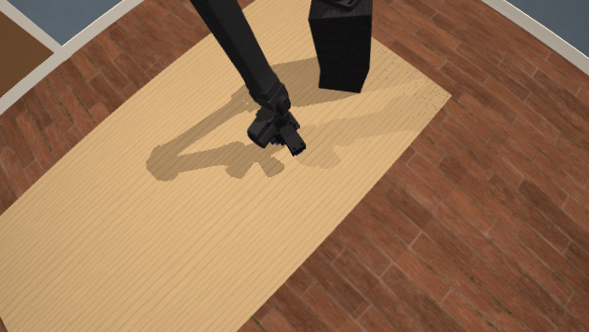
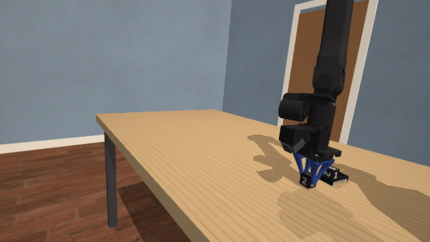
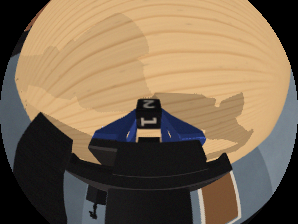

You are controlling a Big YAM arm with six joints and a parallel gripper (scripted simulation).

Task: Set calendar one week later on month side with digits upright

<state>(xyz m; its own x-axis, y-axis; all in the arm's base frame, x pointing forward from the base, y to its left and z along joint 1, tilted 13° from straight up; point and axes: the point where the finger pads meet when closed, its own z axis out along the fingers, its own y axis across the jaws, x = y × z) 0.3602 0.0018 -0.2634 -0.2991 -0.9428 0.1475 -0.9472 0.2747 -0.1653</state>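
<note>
One small black cube (image 2: 305,181) (image 3: 148,115) in the tool (image 1: 278,142) (image 2: 307,179) (image 3: 148,112), held between the tips of the blue fingers (image 2: 319,173). White 2 on one side of that cube in the exterior view, next side partly behind a finger. From the wrist, 2 and 1 legible on two adjoining faces, the 1 lying sideways. Low over the desk (image 1: 186,224) (image 2: 204,146) (image 3: 200,55) with it; can't tell if touching. Black tray (image 2: 341,180) flat on the desk, near the tool, beyond and to its right in the exterior view. Inside the tray, the other cube (image 2: 335,175), with 1 and 2 on its visible sides. So only one cube visible in the tray, apart from the held one.
</note>
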